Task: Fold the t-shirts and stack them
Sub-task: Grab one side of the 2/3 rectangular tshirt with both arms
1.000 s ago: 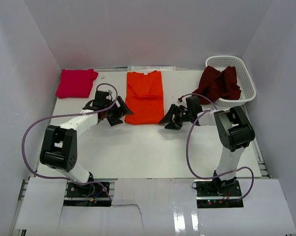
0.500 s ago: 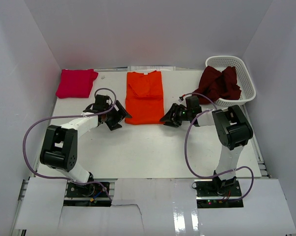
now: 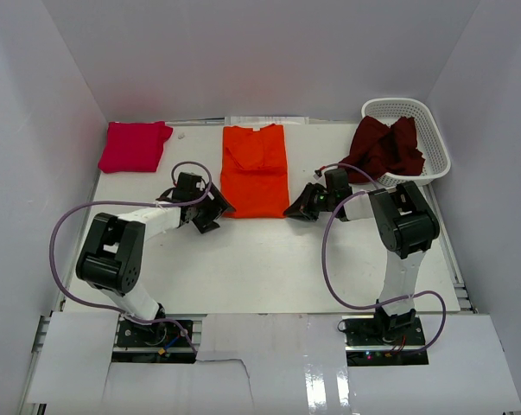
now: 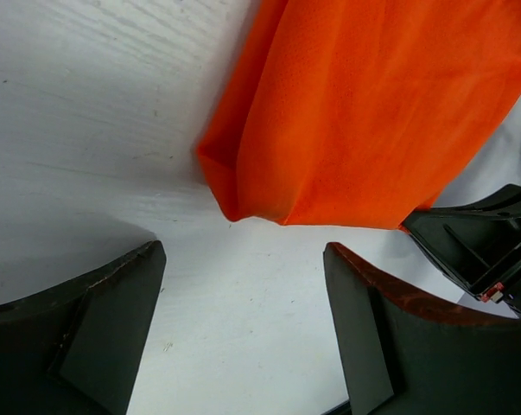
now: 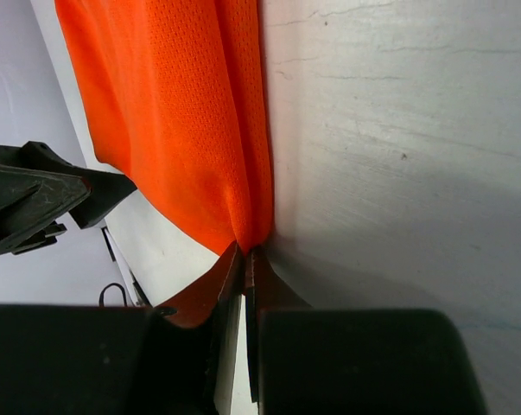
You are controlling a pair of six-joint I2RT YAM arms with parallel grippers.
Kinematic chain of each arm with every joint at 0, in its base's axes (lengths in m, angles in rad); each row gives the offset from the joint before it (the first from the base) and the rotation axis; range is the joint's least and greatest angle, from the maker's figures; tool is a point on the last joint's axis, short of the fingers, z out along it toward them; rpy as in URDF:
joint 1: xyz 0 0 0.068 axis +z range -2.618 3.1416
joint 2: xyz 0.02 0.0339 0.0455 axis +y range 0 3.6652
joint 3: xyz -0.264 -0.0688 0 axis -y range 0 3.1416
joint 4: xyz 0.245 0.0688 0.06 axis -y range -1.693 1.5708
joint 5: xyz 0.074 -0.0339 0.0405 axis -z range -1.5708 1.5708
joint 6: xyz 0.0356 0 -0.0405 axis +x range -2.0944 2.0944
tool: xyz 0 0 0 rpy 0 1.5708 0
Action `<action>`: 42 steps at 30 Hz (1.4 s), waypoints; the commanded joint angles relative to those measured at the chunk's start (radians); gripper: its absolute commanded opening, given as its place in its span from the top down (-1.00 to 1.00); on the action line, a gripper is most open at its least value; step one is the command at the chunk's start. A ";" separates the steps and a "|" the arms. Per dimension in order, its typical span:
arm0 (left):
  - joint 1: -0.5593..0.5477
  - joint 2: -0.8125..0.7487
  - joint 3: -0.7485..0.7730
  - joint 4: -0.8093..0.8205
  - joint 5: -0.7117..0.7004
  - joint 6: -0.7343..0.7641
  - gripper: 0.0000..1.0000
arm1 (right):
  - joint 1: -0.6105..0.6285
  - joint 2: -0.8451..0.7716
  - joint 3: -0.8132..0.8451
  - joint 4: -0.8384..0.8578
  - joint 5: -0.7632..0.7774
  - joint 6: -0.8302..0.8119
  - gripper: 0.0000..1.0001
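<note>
Since a second ago, both arms have closed in on the orange t-shirt (image 3: 255, 169). The left gripper (image 3: 217, 207) has come down by its near-left corner, and the right gripper (image 3: 293, 208) has closed on its near-right corner.

From the top camera, the orange t-shirt lies flat and partly folded at the middle of the white counter (image 3: 243, 259), collar toward the far wall. The magenta t-shirt (image 3: 135, 145) sits folded at the far-left corner, well apart from the others. The maroon t-shirt (image 3: 385, 147) is bunched up and spills over the left rim of the white basket (image 3: 435, 138) at the far right. Each gripper rests low at one near corner of the orange cloth.

In the left wrist view, the left gripper (image 4: 243, 255) is spread wide, its two dark fingers (image 4: 96, 328) standing on either side of bare counter. The orange t-shirt's (image 4: 364, 112) folded corner lies just beyond the fingertips, not between them. The right gripper (image 4: 480, 246) shows at the right edge, at the cloth's other corner.

In the right wrist view, the right gripper (image 5: 245, 259) is pressed together, pinching the very tip of the orange t-shirt's (image 5: 182, 112) corner against the counter. The left gripper (image 5: 35, 199) shows at the left, beside the cloth's far edge.
</note>
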 commanded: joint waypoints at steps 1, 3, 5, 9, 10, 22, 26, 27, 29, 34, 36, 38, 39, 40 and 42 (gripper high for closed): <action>-0.017 0.050 -0.011 -0.011 -0.103 -0.009 -0.71 | 0.005 -0.007 0.028 0.034 0.003 0.000 0.84; -0.017 0.056 -0.012 -0.008 -0.116 -0.021 -0.70 | 0.005 -0.013 0.028 0.032 0.003 -0.003 0.85; -0.017 0.059 -0.014 -0.006 -0.139 -0.028 -0.63 | 0.005 -0.020 0.026 0.034 0.003 -0.003 0.85; -0.017 0.042 -0.026 -0.008 -0.183 -0.051 -0.53 | 0.005 -0.027 0.026 0.034 0.002 -0.008 0.85; -0.017 0.036 -0.029 -0.013 -0.191 -0.061 -0.51 | 0.005 -0.027 0.026 0.032 0.002 -0.011 0.85; -0.005 0.100 -0.043 0.043 -0.160 -0.139 -0.03 | 0.005 -0.033 0.018 0.040 -0.020 -0.018 0.85; -0.004 0.113 -0.044 0.055 -0.152 -0.144 -0.01 | 0.005 -0.036 0.017 0.037 -0.021 -0.023 0.85; -0.002 0.114 -0.044 0.056 -0.152 -0.144 0.08 | 0.005 -0.036 0.015 0.037 -0.021 -0.023 0.85; 0.001 0.119 -0.043 0.058 -0.149 -0.142 0.30 | 0.007 -0.036 0.015 0.040 -0.021 -0.024 0.85; 0.007 0.128 -0.044 0.050 -0.140 -0.137 1.00 | 0.005 -0.037 0.014 0.039 -0.021 -0.026 0.85; 0.007 0.125 -0.047 0.043 -0.137 -0.136 1.00 | 0.005 -0.040 0.015 0.031 -0.021 -0.029 0.85; 0.007 0.116 -0.049 0.040 -0.130 -0.125 1.00 | 0.007 -0.045 0.017 0.008 -0.017 -0.038 0.84; 0.007 0.111 -0.049 0.030 -0.122 -0.122 1.00 | 0.005 -0.050 0.017 -0.001 -0.014 -0.041 0.85; 0.007 0.105 -0.051 0.027 -0.111 -0.116 1.00 | 0.005 -0.053 0.017 -0.013 -0.014 -0.044 0.84; 0.007 0.079 -0.049 0.014 -0.082 -0.098 1.00 | 0.008 -0.062 0.015 -0.062 -0.014 -0.067 0.85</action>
